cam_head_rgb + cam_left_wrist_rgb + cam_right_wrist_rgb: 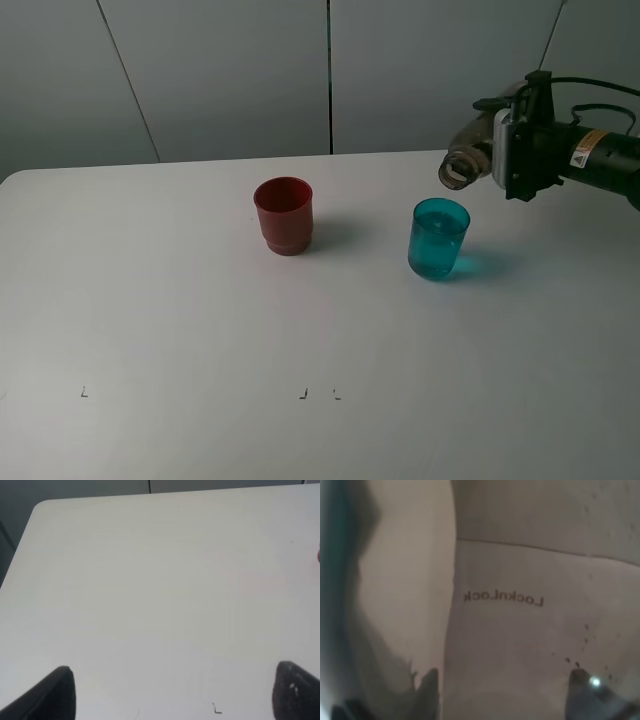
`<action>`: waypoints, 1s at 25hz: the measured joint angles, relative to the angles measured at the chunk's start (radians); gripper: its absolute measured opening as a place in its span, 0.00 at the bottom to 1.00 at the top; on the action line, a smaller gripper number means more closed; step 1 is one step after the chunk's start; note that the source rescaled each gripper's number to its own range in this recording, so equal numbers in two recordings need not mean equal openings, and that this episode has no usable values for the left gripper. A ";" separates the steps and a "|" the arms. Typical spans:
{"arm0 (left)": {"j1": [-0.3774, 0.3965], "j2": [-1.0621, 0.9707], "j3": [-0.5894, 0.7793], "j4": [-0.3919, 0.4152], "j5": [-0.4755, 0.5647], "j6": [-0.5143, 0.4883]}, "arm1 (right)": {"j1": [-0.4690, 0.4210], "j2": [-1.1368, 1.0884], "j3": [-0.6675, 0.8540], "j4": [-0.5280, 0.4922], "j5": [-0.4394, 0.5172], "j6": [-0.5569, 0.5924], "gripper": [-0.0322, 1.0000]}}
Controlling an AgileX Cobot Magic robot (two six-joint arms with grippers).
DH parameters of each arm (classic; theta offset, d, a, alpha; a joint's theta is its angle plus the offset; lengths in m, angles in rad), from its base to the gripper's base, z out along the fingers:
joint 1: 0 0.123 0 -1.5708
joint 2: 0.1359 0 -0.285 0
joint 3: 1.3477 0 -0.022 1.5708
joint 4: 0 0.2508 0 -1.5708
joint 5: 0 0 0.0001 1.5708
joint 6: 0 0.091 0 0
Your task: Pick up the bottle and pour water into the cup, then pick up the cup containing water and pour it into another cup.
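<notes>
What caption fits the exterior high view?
Right gripper holds the bottle tipped toward the teal cup; red cup stands apart.

Bottles: one bottle [468, 160], smoky grey-brown.
Cups: two, namely one teal cup [438, 240] and one red cup [284, 215].
Tables: one white table [160, 300].
Small dark corner marks [84, 392] on the tabletop: three.
Robot arms in the high view: one black arm [600, 155].
</notes>
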State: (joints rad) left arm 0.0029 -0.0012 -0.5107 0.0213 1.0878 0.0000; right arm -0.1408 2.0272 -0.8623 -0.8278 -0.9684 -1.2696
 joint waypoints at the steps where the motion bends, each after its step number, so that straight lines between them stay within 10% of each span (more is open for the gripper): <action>1: 0.000 0.000 0.000 0.000 0.000 0.000 | 0.000 0.000 0.000 0.000 0.000 0.014 0.03; 7: 0.000 0.000 0.000 0.000 0.000 0.000 | 0.000 -0.002 0.022 0.000 0.003 0.116 0.03; 25: 0.000 0.000 0.000 0.000 0.000 0.000 | 0.000 -0.002 0.028 0.085 0.003 1.062 0.03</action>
State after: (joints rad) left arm 0.0029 -0.0012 -0.5107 0.0213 1.0878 0.0000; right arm -0.1408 2.0256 -0.8344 -0.7427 -0.9658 -0.2073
